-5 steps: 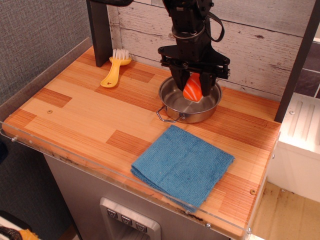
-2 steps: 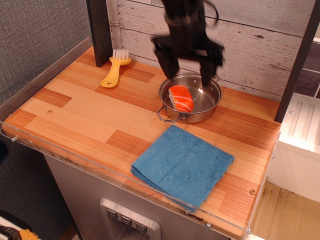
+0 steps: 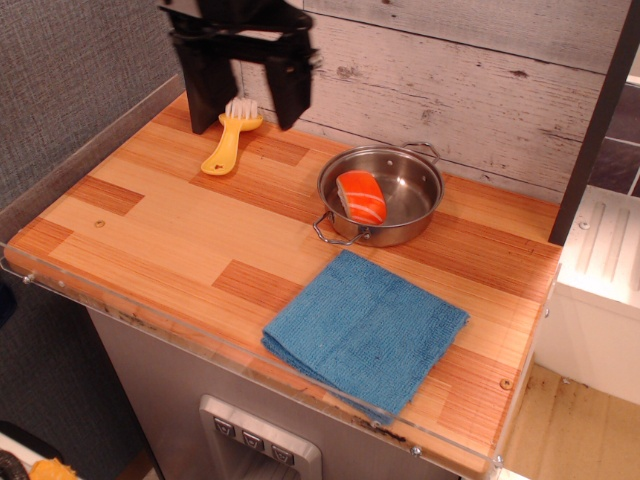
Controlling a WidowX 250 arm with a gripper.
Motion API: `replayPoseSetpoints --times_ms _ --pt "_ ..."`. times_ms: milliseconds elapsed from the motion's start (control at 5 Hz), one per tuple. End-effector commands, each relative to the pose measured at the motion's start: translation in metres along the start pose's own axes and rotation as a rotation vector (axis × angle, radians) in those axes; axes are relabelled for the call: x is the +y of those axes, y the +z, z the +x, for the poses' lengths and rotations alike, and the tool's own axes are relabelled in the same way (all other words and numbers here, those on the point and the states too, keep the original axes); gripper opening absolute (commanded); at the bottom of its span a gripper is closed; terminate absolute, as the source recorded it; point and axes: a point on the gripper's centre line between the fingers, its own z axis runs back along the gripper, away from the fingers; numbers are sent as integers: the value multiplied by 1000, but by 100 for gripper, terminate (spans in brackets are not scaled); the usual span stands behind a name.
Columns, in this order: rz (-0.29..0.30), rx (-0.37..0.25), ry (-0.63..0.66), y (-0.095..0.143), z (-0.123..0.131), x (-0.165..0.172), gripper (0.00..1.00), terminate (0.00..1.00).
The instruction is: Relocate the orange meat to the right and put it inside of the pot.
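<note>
I am holding my pincer (image 3: 245, 95) in the upper left of the frame, its two dark fingers spread wide and gripping nothing, hanging above the yellow brush (image 3: 230, 138) that is lying near the back wall. The orange meat (image 3: 361, 197) is sitting inside the pot (image 3: 415, 215), leaning toward its left wall, right of centre in the frame. A folded blue cloth (image 3: 366, 330) is lying on the wooden counter (image 3: 160, 230) just below the pot.
</note>
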Motion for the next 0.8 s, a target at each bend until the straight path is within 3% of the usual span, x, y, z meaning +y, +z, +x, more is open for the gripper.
replayPoseSetpoints --times_ms 0,400,600 --pt "38 0 -3 3 -28 29 100 0" --pt "38 -11 -7 3 -36 39 100 0" --pt "38 -11 -7 3 -36 39 100 100"
